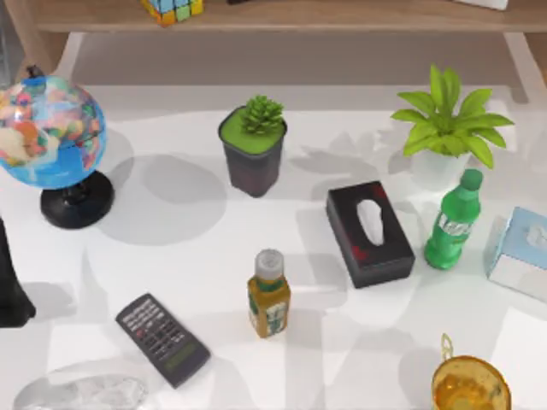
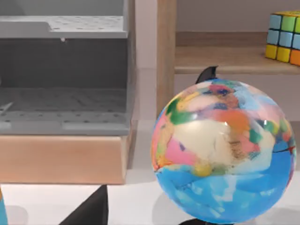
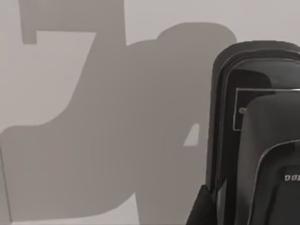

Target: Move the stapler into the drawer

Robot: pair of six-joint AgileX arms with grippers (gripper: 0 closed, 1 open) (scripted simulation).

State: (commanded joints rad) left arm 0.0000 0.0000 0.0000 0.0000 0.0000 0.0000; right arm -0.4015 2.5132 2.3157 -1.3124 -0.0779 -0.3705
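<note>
stapler (image 3: pixel 255 136): black glossy body on the table, right under the right wrist camera
right claw: spread, pinching nothing
left claw: cannot tell
advice: centre over the body before closing

Your left arm (image 1: pixel 13 282) sits at the table's left edge, with the globe (image 1: pixel 51 137) just behind it, the remote (image 1: pixel 162 339) to its right, and the drawer (image 2: pixel 63 101) beyond, left of the globe.

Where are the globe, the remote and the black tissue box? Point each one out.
globe (image 1: pixel 49 128), top view, on the coloured sphere.
remote (image 1: pixel 162 339), top view, on the middle of its button face.
black tissue box (image 1: pixel 369 233), top view, on its top panel beside the slot.
</note>
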